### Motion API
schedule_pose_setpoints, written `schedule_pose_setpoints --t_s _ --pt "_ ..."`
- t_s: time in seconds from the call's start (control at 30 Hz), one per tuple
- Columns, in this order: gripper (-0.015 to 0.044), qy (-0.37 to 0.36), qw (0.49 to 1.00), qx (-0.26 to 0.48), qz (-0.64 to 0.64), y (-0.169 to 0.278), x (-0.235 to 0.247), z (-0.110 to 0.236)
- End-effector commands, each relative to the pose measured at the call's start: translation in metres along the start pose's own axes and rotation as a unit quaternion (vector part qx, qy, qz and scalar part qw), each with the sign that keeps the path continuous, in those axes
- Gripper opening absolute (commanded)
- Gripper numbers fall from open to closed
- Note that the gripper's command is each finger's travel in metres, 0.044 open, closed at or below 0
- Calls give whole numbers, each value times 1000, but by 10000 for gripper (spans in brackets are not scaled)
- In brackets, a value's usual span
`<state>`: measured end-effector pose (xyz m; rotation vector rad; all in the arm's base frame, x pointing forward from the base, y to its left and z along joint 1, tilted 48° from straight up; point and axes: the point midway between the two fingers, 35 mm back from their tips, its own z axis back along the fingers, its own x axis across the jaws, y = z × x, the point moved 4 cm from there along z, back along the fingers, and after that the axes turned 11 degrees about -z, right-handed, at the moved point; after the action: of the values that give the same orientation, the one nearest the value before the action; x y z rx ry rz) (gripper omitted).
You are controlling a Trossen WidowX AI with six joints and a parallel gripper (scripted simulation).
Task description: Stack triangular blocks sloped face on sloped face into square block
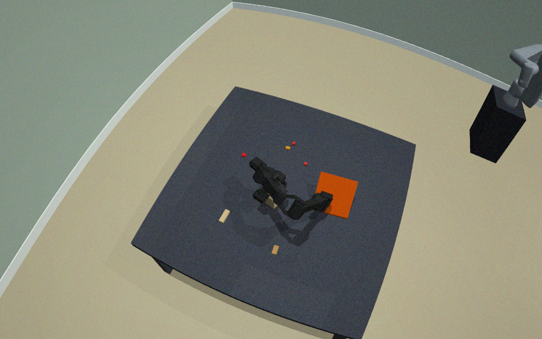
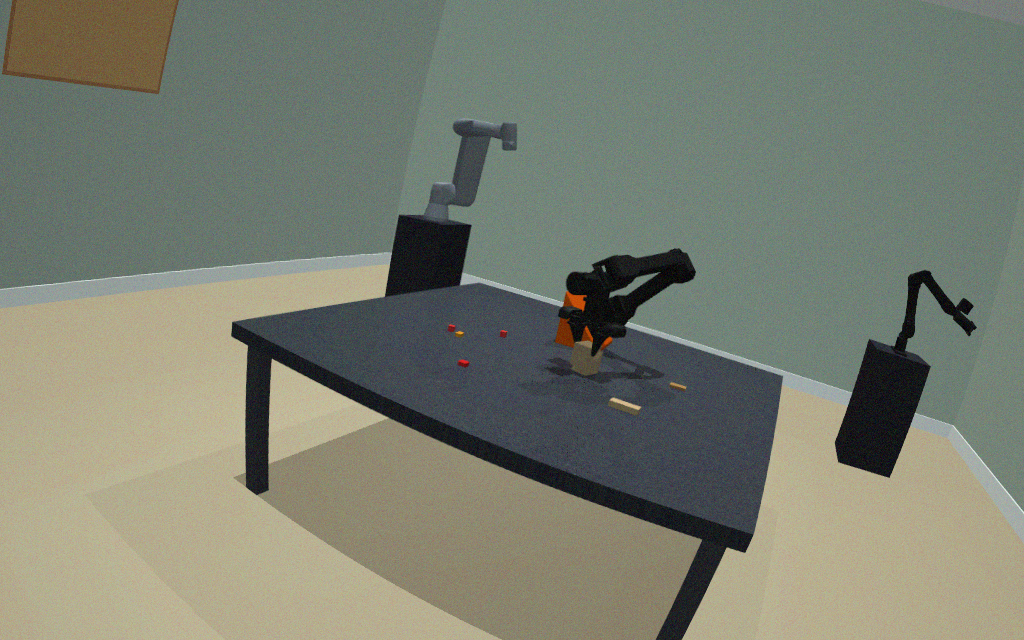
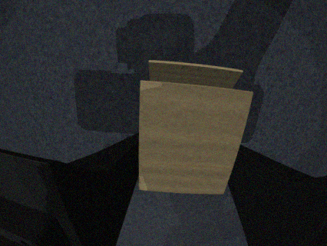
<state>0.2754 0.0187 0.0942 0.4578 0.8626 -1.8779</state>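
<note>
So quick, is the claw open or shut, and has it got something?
Claw: shut on the upper triangular block, holding it over the lower triangular block on the table.

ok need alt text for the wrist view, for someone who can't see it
Looking down between the dark fingers of the claw, shut on a tan wooden triangular block whose broad face fills the centre. A second tan block peeks out just beyond its far edge, over the dark grey table and the claw's shadow.
</note>
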Motion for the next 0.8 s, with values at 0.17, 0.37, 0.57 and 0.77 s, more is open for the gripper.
schedule_pose_setpoints --t_s 0.17,0.37,0.57,0.77 --pt "0 3 1000 2 0 -2 0 -5" --pt "0 3 1000 2 0 -4 0 -9" --pt "0 3 1000 2 0 -6 0 -12" --pt "0 3 1000 2 0 -6 0 -14"
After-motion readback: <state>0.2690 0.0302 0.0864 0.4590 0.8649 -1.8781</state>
